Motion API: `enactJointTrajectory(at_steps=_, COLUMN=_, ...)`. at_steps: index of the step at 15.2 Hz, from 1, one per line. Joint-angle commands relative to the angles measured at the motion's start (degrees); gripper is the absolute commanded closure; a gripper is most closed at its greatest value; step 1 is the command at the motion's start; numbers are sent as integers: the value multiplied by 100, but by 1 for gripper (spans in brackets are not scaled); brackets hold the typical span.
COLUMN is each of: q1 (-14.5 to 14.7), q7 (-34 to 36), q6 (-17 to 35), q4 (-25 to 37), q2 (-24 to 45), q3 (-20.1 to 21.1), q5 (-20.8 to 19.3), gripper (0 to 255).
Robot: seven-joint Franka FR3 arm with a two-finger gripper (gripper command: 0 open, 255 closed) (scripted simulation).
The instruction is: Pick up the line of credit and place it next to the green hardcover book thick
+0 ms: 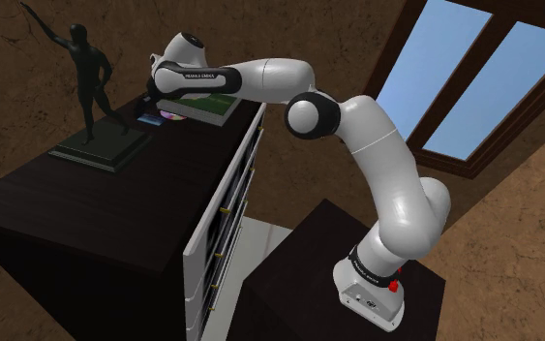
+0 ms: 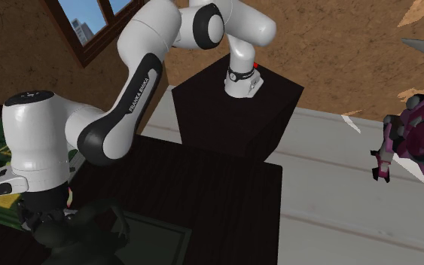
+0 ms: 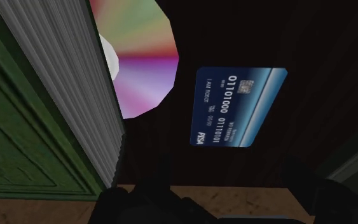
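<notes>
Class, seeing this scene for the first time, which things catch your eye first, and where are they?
The white arm stretches from its stand to a dark dresser, where a dark statue of a figure with one arm raised stands at the shoulder view's left. In the wrist view a blue card lies flat on the dark top, beside a rainbow-sheened disc and the green book.

The room is dim, with a pale-blue window (image 1: 498,87) and white arm (image 1: 386,165) brightest above a near-black dresser (image 1: 96,205).
</notes>
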Motion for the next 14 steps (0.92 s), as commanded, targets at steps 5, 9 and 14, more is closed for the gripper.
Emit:
enactJointTrajectory(at_steps=5, q1=-295, q7=-23, q6=158, q4=-1006, q2=-816, q3=113, q5=93, gripper=0)
enactJointTrajectory(at_steps=9, q1=-367, q7=-34, q6=172, q4=-1215, q2=-1004, q3=144, q5=123, gripper=0)
enactJointTrajectory(at_steps=14, q1=-366, q7=-34, q6=171, q4=-1213, q2=-1003, q3=144, q5=123, gripper=0)
